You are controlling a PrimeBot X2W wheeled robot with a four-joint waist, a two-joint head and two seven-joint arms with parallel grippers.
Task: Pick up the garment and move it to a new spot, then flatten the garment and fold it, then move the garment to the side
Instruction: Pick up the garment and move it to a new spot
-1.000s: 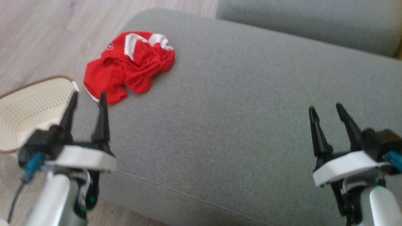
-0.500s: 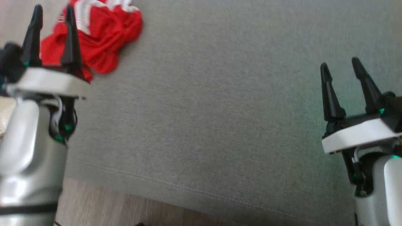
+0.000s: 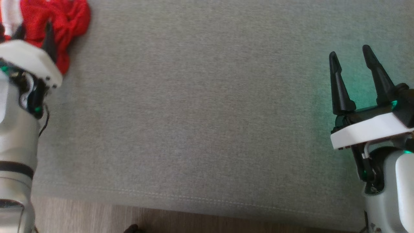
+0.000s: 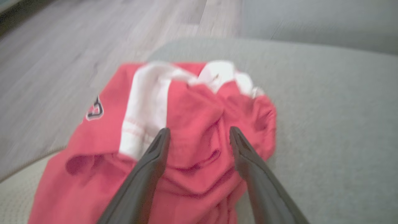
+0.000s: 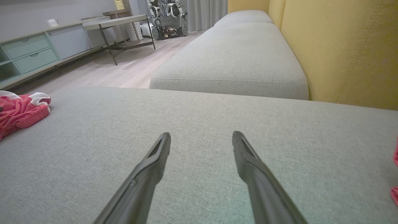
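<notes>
The garment [image 4: 192, 102] is a crumpled red shirt with white stripes, lying near the left end of the grey sofa cushion [image 3: 207, 113]. In the head view the garment [image 3: 69, 16] sits at the top left corner. My left gripper [image 3: 34, 30] is over it, open. In the left wrist view the left gripper [image 4: 199, 130] has its fingers spread on either side of a red fold; whether they touch the cloth I cannot tell. My right gripper [image 3: 350, 53] is open above bare cushion far to the right. The right wrist view shows the right gripper [image 5: 201, 135] empty and the garment [image 5: 21, 110] at the far left.
The cushion's front seam and wooden floor [image 3: 194, 223] lie along the bottom of the head view. A second grey cushion [image 5: 236, 53] and a yellow backrest [image 5: 348, 49] stand beyond my right gripper. Across the floor are a cabinet [image 5: 31, 53] and a table [image 5: 124, 23].
The head camera has tilted down and turned, shifting the whole picture. My left gripper has advanced from the garment's near edge to over the garment. Both grippers stay open.
</notes>
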